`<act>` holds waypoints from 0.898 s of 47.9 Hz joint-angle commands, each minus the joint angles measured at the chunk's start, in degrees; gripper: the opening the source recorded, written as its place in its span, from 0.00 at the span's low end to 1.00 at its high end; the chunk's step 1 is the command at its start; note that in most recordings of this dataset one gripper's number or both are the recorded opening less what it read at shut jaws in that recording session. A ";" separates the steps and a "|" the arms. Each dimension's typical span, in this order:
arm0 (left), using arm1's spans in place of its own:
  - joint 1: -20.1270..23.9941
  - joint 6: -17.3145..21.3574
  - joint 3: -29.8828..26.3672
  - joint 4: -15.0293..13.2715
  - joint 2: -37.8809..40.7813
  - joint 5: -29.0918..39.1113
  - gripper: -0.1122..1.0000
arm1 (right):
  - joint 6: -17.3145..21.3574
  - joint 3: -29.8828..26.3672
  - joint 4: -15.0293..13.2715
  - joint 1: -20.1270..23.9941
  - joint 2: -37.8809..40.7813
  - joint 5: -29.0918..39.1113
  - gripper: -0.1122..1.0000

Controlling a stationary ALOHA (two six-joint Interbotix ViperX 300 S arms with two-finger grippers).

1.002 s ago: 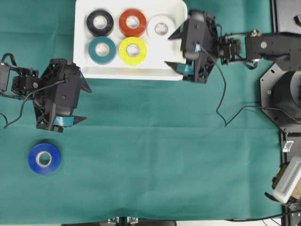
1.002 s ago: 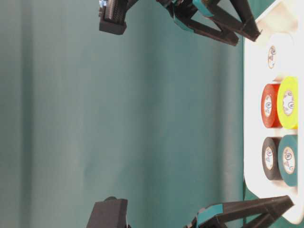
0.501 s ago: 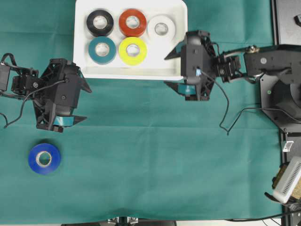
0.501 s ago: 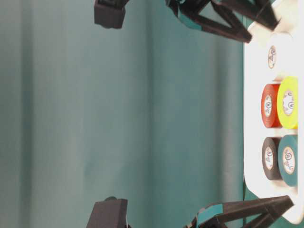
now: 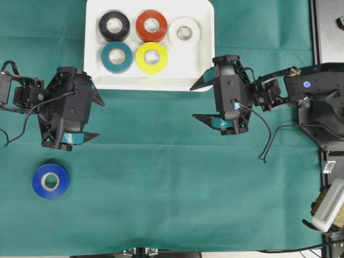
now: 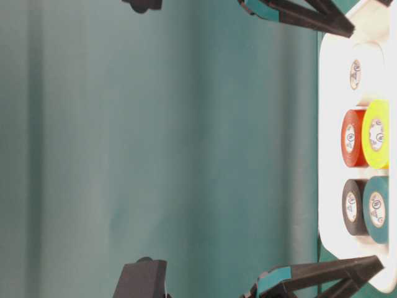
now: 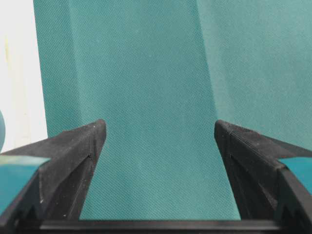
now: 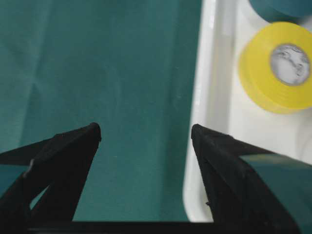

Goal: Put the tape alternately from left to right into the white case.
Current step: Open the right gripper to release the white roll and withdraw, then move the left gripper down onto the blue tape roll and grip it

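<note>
On the near worktop (image 5: 161, 183) lay the blue roll (image 5: 50, 181), the last outside the case (image 5: 97, 80). Just beyond it my left tool (image 5: 94, 118) hung apart and empty, placed, I judged, to fetch it. My right tool (image 5: 200, 101), spread empty, sat beside the case, which held five rolls.

Teal roll (image 8: 282, 6) cut off by top edge beyond right finger, yellow roll (image 8: 277, 68) blurred, white case (image 7: 17, 73) clipped at left edge beside left finger
</note>
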 commanded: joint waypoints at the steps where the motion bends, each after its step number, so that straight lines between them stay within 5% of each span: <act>1: -0.18 -0.09 -0.70 -0.09 -0.62 -0.53 0.59 | 0.09 -0.26 0.18 0.18 -1.05 -1.41 0.83; 17: -2.81 -3.87 -0.53 -0.18 -1.32 1.49 0.59 | 0.00 -0.35 0.18 0.09 -1.05 -1.67 0.83; 43: -13.89 -10.63 1.58 -0.18 -1.58 4.75 0.59 | 0.00 -0.44 0.18 0.18 -1.05 -1.67 0.83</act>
